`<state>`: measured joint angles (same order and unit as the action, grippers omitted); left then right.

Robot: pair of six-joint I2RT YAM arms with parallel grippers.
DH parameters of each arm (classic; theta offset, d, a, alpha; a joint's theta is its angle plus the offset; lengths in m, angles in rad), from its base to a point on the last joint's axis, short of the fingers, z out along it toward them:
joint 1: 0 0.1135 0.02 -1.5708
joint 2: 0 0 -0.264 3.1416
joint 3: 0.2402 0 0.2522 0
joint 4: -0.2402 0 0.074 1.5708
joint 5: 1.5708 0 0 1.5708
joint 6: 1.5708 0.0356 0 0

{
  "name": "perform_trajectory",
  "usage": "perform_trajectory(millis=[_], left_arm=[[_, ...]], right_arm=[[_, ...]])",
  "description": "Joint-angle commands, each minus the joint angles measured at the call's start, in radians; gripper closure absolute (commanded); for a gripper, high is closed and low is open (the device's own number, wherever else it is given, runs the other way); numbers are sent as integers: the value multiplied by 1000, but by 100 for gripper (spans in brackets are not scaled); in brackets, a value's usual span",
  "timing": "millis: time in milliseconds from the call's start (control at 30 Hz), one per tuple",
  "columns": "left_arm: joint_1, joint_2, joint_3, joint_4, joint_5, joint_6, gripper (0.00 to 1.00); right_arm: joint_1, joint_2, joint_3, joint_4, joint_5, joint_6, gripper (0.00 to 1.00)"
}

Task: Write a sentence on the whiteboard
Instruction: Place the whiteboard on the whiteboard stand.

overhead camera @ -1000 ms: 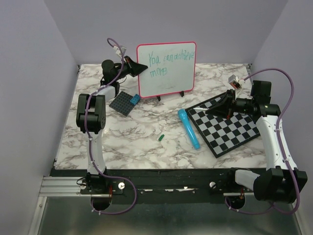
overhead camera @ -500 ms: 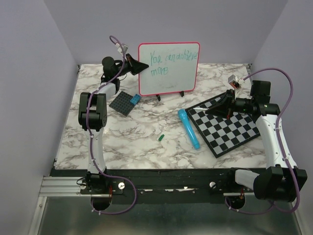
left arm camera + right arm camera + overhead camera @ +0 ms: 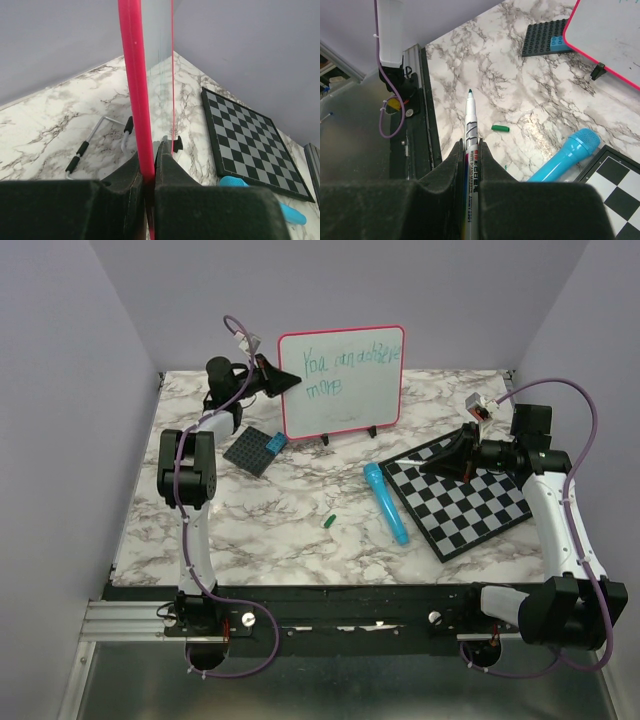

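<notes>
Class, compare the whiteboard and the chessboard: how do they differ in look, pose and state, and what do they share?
Look: the whiteboard is glossy white with green handwriting and a pink-red frame; the chessboard is black-and-white checkered. Pose: the whiteboard stands roughly upright; the chessboard lies flat on the table. State: the left gripper clamps the whiteboard's edge; the right gripper holds a marker, not the chessboard. Both are flat rectangular boards.

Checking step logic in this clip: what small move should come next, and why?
Probably the left tool should open and release the whiteboard: its jaws clamp its edge, two lines of the sentence are already on it, and the right tool holds the uncapped marker away over the chessboard.
</notes>
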<state>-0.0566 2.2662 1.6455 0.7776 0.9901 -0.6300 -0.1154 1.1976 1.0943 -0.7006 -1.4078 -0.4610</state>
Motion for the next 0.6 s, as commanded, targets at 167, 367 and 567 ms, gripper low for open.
perform_trajectory(millis=[167, 367, 567], left_arm=[[47, 12, -92, -69, -41, 337, 78], [49, 4, -107, -58, -47, 337, 68], [49, -2, -115, -58, -54, 340, 62]], right_arm=[[-6, -1, 1, -23, -17, -21, 99], [-6, -4, 1, -23, -17, -21, 99], [-6, -3, 1, -25, -19, -21, 99]])
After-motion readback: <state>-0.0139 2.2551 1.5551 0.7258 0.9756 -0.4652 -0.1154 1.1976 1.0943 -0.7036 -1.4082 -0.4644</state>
